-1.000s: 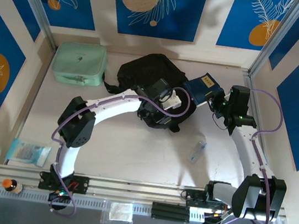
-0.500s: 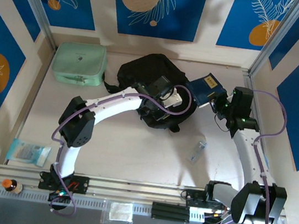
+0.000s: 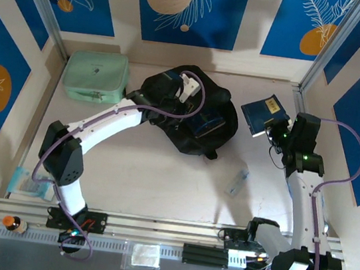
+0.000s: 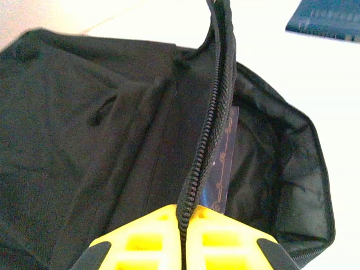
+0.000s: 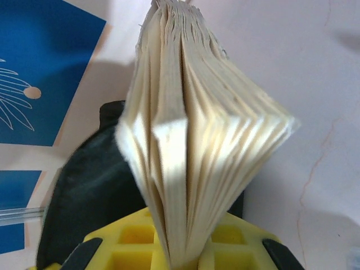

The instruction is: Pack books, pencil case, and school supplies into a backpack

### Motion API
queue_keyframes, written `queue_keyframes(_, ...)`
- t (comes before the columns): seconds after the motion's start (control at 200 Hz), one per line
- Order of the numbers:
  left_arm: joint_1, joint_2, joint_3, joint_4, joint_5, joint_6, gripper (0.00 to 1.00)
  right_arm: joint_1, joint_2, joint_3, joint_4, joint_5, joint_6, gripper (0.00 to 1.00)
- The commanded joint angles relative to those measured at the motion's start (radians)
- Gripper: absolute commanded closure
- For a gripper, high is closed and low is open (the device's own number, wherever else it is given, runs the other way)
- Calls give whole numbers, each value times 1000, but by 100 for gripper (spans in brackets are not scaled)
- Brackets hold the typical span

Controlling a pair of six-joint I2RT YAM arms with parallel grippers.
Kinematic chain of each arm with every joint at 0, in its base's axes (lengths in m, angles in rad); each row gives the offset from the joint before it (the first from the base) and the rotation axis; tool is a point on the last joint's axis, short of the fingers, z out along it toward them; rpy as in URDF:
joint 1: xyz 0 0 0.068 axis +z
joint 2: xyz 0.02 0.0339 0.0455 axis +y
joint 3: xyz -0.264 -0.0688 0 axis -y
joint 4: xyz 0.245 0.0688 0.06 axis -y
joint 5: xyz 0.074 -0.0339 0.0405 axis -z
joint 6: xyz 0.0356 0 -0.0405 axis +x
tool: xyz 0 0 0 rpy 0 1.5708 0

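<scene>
The black backpack [image 3: 170, 110] lies at the back middle of the table. My left gripper [image 3: 191, 103] [image 4: 184, 216] is shut on its zipper edge [image 4: 216, 107] and holds the mouth up. Inside stands the bright blue book [image 3: 208, 122] [image 4: 224, 160]. To the right of the bag my right gripper [image 3: 276, 130] [image 5: 183, 236] is shut on the dark navy book [image 3: 264, 112] [image 5: 197, 129], whose pages fan out above the table. The mint green pencil case [image 3: 96, 76] lies at the back left. The small clear plastic piece [image 3: 238, 181] lies at the front right of the bag.
A light blue packet [image 3: 29, 182] lies at the left front edge. A small orange bottle [image 3: 13, 223] and a white sachet [image 3: 143, 256] rest on the front rail. Patterned walls close in the back and both sides.
My left gripper closed on the backpack's zipper edge and pulled it toward the back left, opening the mouth. My right arm carried the navy book to the right, away from the bag.
</scene>
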Motion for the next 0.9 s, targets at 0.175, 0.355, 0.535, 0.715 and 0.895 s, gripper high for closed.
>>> queue_keyframes(0.175,-8,-41,-34,202,68,-52,94,85,11,-32,8,-125,70,100)
queue_keyframes(0.355,-7,-53,-56,219,90,-53,95,196,102,-22,32,-115,123,100)
queue_keyframes(0.535,-7,-71,-80,230,113,-44,95,265,211,-3,82,-132,164,100)
queue_keyframes(0.715,-7,-85,-100,240,130,-43,95,301,334,22,165,-158,178,100)
queue_keyframes(0.895,-7,-94,-105,248,132,-55,95,313,490,57,260,-142,229,100)
